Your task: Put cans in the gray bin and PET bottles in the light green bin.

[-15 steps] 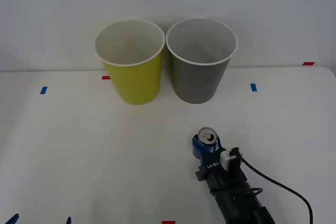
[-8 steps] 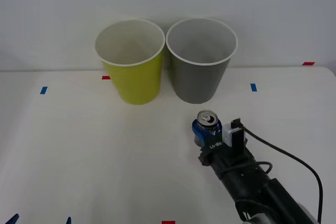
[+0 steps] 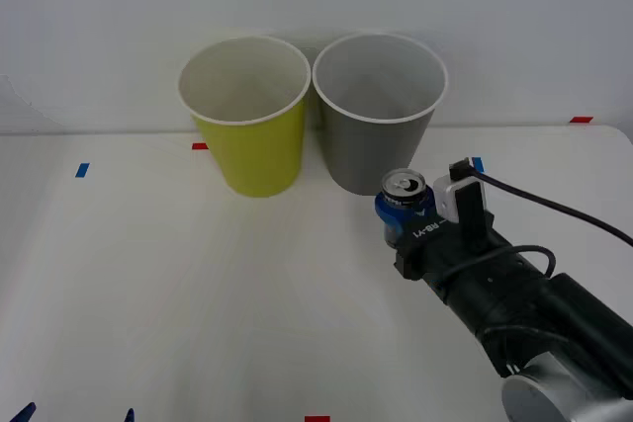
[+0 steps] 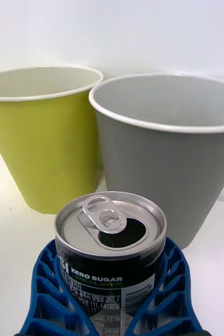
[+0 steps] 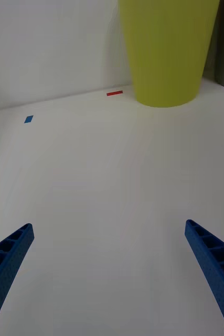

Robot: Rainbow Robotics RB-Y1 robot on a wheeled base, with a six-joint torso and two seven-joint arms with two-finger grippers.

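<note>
Can (image 3: 403,186), silvery top with its pull-tab opened, sits upright in the right hand (image 3: 404,216), whose blue ribbed fingers (image 4: 49,294) are clenched around its dark lower body. In the front view it is held above the white desk (image 3: 148,284), just at the 5 o'clock side of the gray bin (image 3: 379,111). At that bin's 9 o'clock, touching rim to rim, stands the light green bin (image 3: 245,114). Both bins stand upright at the desk's far edge. The left hand (image 5: 112,273) hangs spread wide and released low over the desk, at the 7 o'clock side of the light green bin.
</note>
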